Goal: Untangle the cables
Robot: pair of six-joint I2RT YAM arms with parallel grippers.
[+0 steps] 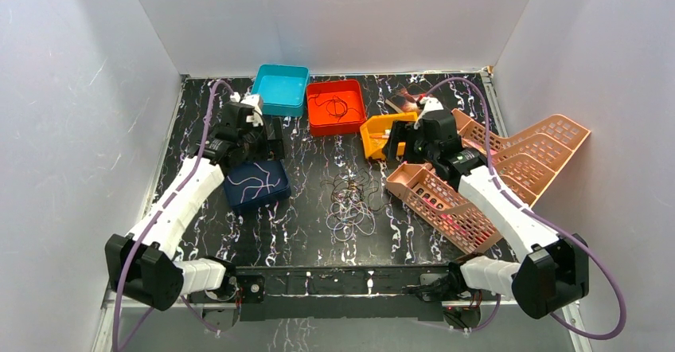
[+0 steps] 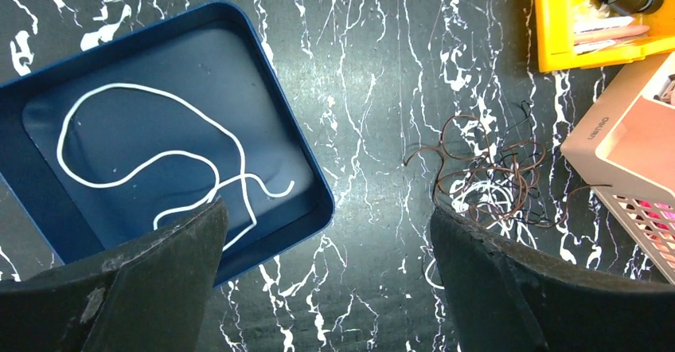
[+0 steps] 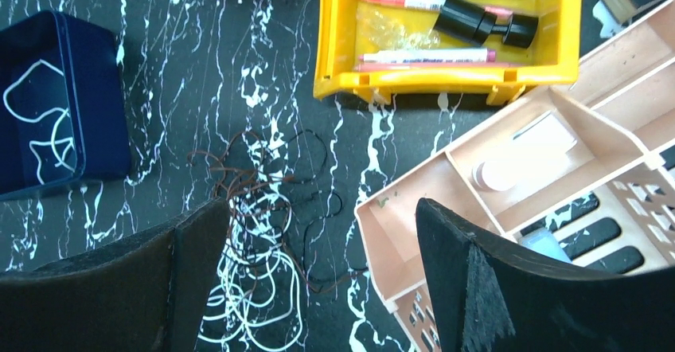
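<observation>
A tangle of thin cables (image 1: 350, 201), white, brown and black loops, lies on the black marbled table between the arms; it also shows in the left wrist view (image 2: 493, 181) and the right wrist view (image 3: 263, 248). One white cable (image 2: 135, 87) lies alone in the dark blue tray (image 1: 278, 197). A black cable (image 1: 336, 109) sits in the orange-red tray (image 1: 318, 121). My left gripper (image 1: 269, 138) (image 2: 326, 209) hovers open over the blue tray's far right side, holding nothing. My right gripper (image 1: 398, 141) (image 3: 322, 205) hangs open, right of the tangle, empty.
A teal tray (image 1: 281, 89) stands at the back. A yellow bin (image 1: 380, 135) (image 3: 342, 65) with pens and a black object sits beyond the right gripper. Pink slotted baskets (image 1: 446, 201) (image 1: 549, 149) fill the right side. White walls enclose the table.
</observation>
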